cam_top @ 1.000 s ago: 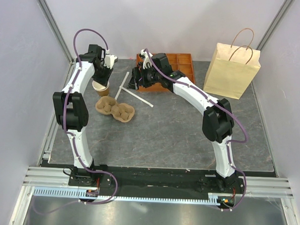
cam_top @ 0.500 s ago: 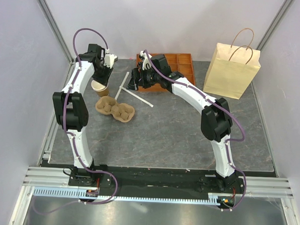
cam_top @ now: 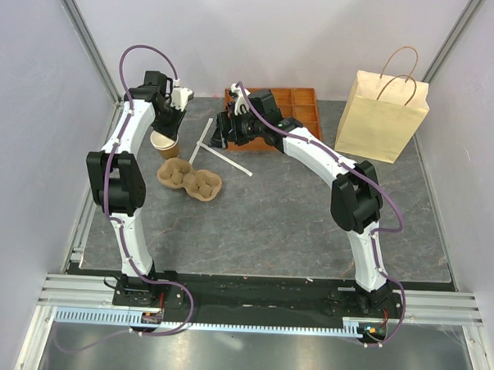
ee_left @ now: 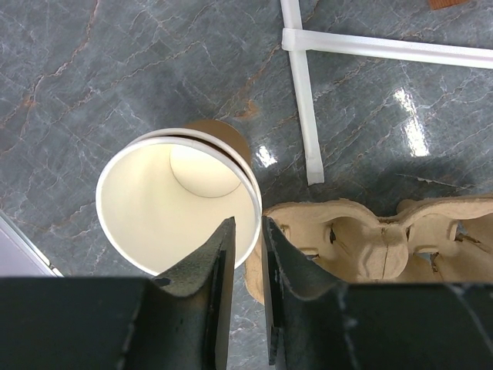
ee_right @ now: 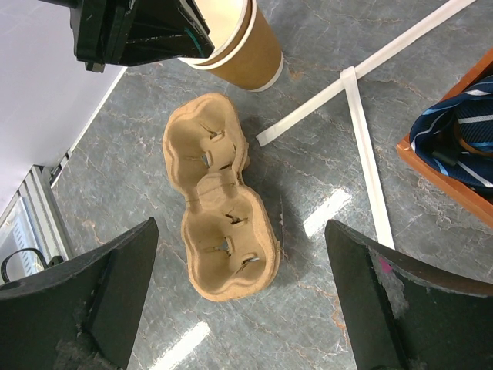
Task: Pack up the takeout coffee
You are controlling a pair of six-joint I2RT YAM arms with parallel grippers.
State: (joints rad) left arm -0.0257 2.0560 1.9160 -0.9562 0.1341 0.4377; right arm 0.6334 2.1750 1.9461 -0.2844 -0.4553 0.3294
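Note:
The takeout coffee with its black lid is out of view. A lidless brown paper cup [cam_top: 168, 145] [ee_left: 169, 200] [ee_right: 246, 54], cream inside, stands at the back left, nested in a second cup of the same kind. My left gripper [cam_top: 166, 126] [ee_left: 248, 223] is shut on its rim, one finger inside and one outside. My right gripper [cam_top: 230, 127] [ee_right: 239, 223] hangs open above the table, with the tan pulp cup carrier [cam_top: 189, 179] [ee_right: 219, 200] [ee_left: 362, 247] below it and nothing between its fingers.
A kraft paper bag [cam_top: 381, 117] stands upright at the back right. An orange tray [cam_top: 300, 105] sits at the back, holding a striped cloth [ee_right: 454, 131]. Two crossed white strips [cam_top: 206, 142] [ee_left: 304, 100] [ee_right: 362, 146] lie between cup and tray.
The right arm has barely moved. The left gripper keeps its hold on the cup's rim in the same place.

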